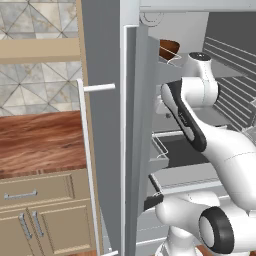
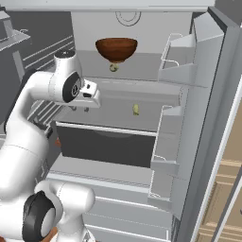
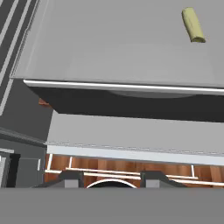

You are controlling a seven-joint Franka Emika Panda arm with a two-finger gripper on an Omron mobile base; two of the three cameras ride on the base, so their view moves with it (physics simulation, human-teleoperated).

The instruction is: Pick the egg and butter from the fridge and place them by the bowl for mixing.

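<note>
The fridge [image 2: 203, 94] stands open, its door [image 1: 107, 125] swung wide and carrying a long white bar handle [image 1: 86, 165] and white wire door racks [image 2: 172, 56]. Inside the fridge, pale grey shelves [image 2: 142, 92] run across the compartment. A glossy reddish-brown wooden bowl [image 2: 116, 48] sits on the upper shelf, with a small greenish-yellow round item [image 2: 113, 67] just below its base. A small yellowish-green stick-shaped item [image 2: 136, 109], seen again in the hand view [image 3: 193, 25], lies on the middle shelf, towards the door-rack side of the fridge. Below that shelf is a dark drawer front [image 2: 106, 146].

The white arm [image 2: 28, 142] reaches into the fridge on the side away from the door racks. The gripper [image 3: 111, 179] points down past the shelf edges, well apart from the stick-shaped item; its fingertips [image 3: 70, 178] stand well apart, and nothing is seen pinched between them.

Beside the fridge door, on the handle side, a wooden countertop [image 1: 40, 142] rests on beige cabinets [image 1: 45, 215].
</note>
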